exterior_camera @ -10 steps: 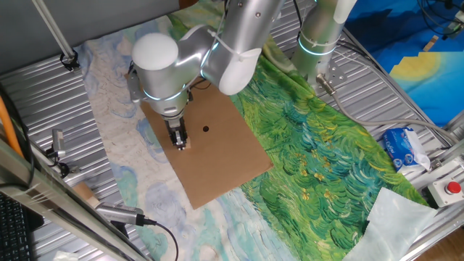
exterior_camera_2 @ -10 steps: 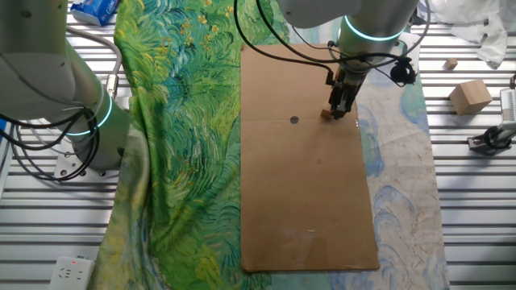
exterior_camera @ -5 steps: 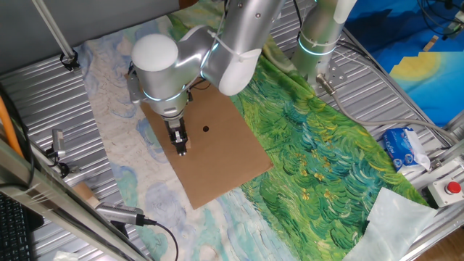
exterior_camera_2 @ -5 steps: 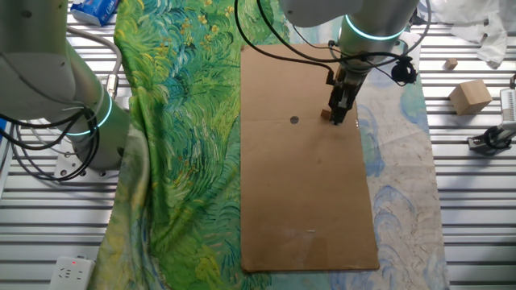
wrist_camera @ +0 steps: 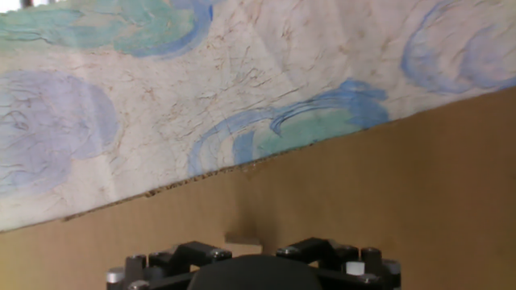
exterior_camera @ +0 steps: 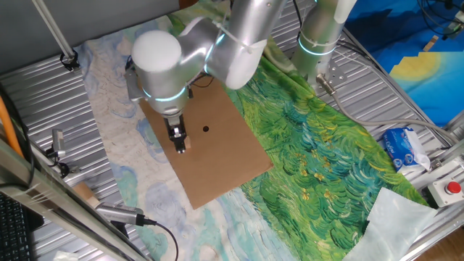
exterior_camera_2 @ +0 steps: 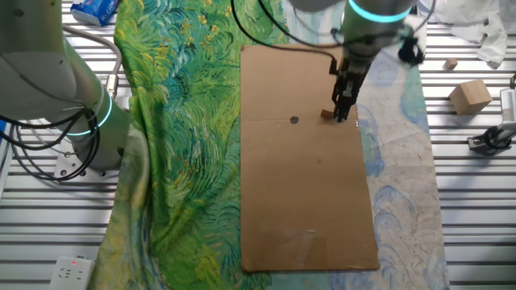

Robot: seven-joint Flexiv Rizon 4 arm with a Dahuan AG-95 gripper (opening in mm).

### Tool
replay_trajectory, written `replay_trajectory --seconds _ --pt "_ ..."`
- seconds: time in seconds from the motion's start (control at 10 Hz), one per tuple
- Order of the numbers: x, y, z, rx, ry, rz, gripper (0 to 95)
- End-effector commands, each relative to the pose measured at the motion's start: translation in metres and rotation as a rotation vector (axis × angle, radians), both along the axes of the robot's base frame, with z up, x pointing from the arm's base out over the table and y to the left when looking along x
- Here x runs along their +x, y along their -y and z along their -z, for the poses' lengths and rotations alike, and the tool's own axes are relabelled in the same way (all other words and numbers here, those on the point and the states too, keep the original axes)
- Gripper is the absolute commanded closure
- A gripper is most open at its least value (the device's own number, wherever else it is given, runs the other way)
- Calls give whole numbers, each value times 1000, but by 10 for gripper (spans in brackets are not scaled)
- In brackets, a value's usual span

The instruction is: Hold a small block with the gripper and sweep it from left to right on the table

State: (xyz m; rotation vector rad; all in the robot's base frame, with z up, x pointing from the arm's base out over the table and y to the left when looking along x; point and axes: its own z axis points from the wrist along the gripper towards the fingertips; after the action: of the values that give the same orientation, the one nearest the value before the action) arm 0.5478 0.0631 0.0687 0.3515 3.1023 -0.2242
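The small block (exterior_camera_2: 326,114) is a tiny pale tan cube on the brown cardboard (exterior_camera_2: 306,185), near the cardboard's edge by the pale blue cloth. The black gripper (exterior_camera_2: 342,118) points straight down at the block, with its tips clear above the cardboard surface. In the hand view the block (wrist_camera: 243,239) sits centred between the two finger bases, and the jaws are open above it. In one fixed view the gripper (exterior_camera: 180,147) stands left of the black dot (exterior_camera: 206,129). The fingertips themselves are hidden in the hand view.
A green swirly cloth (exterior_camera: 326,145) lies beside the cardboard and a pale blue cloth (wrist_camera: 161,105) on the other side. A second silver arm column (exterior_camera: 319,36) stands at the back. A larger wooden block (exterior_camera_2: 469,97) and another small cube (exterior_camera_2: 451,64) lie on the ribbed metal.
The arm's upper joints have shifted slightly. The gripper tips have risen, and the block has stayed at nearly the same spot on the cardboard.
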Motion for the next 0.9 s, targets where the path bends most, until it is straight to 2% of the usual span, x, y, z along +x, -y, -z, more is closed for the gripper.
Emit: replay_trajectory --seconds 0.1,0.3,0.4,0.5,0.7,0.9 --pt "1 4 -5 -90 4 2 950" --pt "0 6 -9 -78 1 -3 950" --pt "-1 8 -12 -54 1 3 950" --pt "-2 11 -16 36 -2 23 950" --pt "-3 15 -19 85 -13 24 950" --pt "-3 15 -21 85 -14 25 950"
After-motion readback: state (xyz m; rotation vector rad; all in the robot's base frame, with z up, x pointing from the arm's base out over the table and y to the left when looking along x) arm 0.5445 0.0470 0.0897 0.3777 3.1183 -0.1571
